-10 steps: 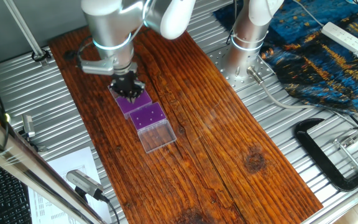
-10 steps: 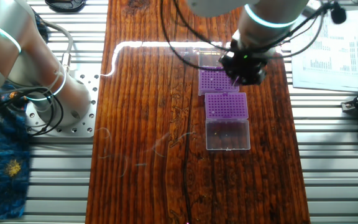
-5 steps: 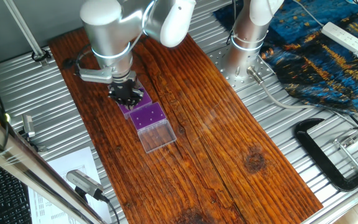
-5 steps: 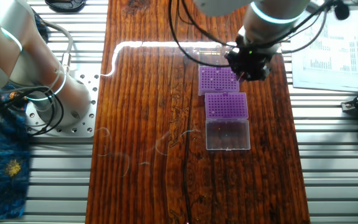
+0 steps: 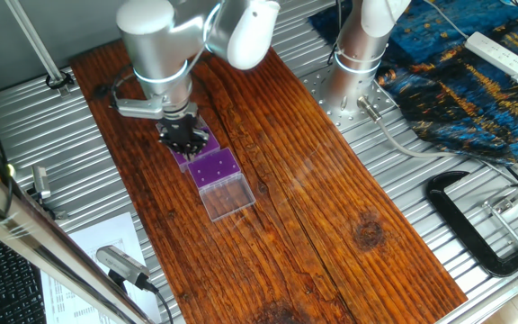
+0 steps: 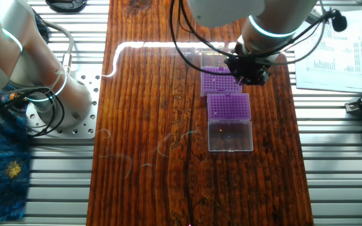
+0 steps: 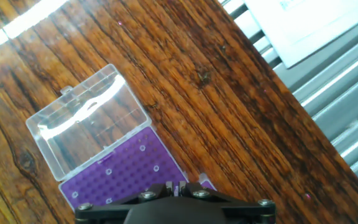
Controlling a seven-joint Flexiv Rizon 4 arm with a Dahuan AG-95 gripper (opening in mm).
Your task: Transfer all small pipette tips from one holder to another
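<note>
Now tool (image 6: pixel 249 70) over far purple rack (image 6: pixel 217 81) edge; fingertips hidden.

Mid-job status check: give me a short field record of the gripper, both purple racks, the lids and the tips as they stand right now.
gripper: over the far purple rack's edge; finger state not visible
far purple rack: partly hidden by the gripper, a few white tips visible
near purple rack: uncovered, beside the far one
clear lid: hinged open from the near rack, flat on the wooden table
second clear lid: beyond the far rack
</note>
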